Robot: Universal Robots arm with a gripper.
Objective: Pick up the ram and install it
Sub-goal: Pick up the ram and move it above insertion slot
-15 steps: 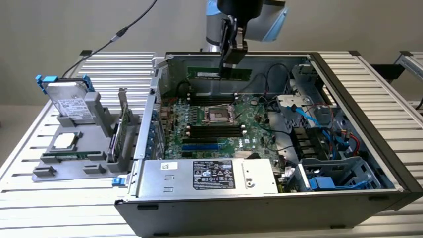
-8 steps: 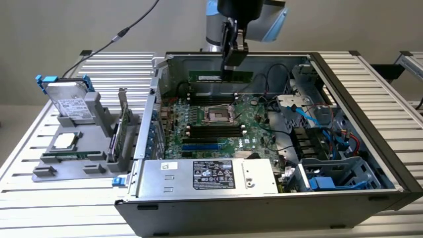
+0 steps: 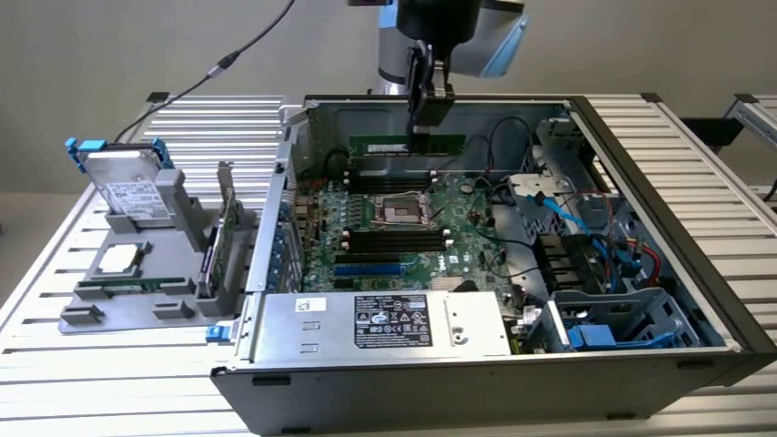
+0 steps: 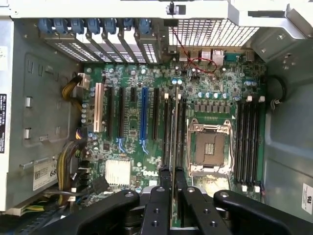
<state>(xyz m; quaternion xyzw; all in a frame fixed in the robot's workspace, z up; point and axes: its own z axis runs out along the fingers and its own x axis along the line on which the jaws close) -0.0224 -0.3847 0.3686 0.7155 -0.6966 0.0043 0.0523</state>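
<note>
- We see the gripper (image 3: 431, 127) inside the open computer case (image 3: 680, 228), its two black fingers (image 4: 165, 196) pressed onto the ram (image 3: 382, 144), pinching it near the middle of its length.
- The ram is a thin green stick. In the exterior view it hangs level below the fingertips, with more of it sticking out toward the exterior view's left than toward the right.
- In the wrist view we see the ram (image 4: 173, 127) edge-on, running straight out from between the gripper (image 4: 172, 171) fingertips.
- Directly beneath the gripper lies the motherboard (image 3: 468, 228), and the ram lines up along a bank of long black memory slots (image 4: 166, 127).
- In the exterior view the ram looks lifted clear of those slots, not seated.
- Just beside that bank, on one side of the gripper, sits the CPU socket (image 4: 209, 147) with its metal frame, and a second bank of slots (image 4: 247, 142) lies beyond it.
- Nearer the exterior camera than the gripper, the power supply (image 3: 388, 320) fills the case's front edge.
- Well away from the gripper, toward the exterior view's left and outside the case, a grey fixture (image 3: 122, 300) on the ribbed table (image 3: 122, 382) holds a hard drive (image 3: 131, 187) and an upright expansion card (image 3: 225, 228).
</note>
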